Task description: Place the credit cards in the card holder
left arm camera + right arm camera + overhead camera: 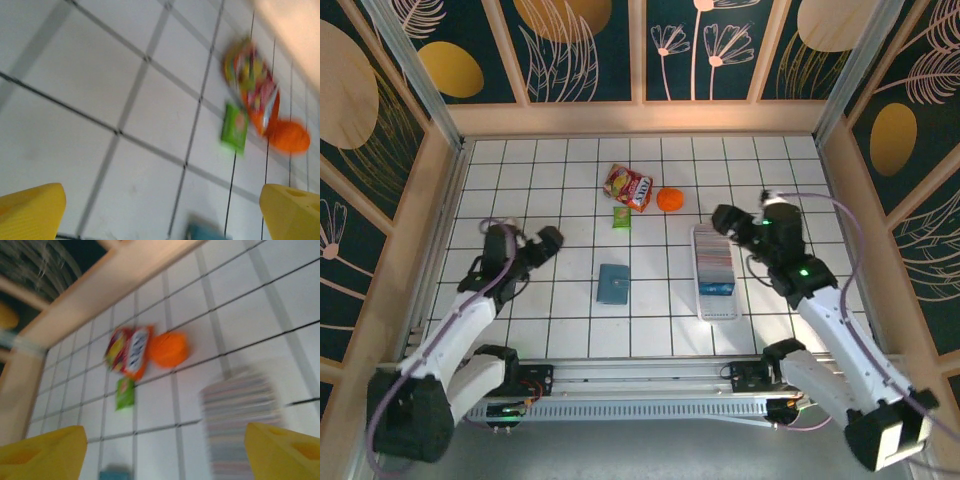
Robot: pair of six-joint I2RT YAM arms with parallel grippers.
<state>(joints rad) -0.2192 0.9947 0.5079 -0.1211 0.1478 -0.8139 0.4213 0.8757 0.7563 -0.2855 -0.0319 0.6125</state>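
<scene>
My jaws are standing open on both arms, gripping nothing, left gripper (546, 243) hovering left of the card holder (612, 284), right gripper (725, 218) hanging by the far end of the credit cards (716, 262) in the clear tray (719, 308)

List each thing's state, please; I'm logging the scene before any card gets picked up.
card holder: closed, lying flat.
credit cards: stacked in the clear tray.
left hand: open, empty.
right hand: open, empty.

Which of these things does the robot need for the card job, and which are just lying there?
For the job: credit cards in the clear tray; teal card holder.
Just lying about: snack bag; round orange thing; small green packet.
</scene>
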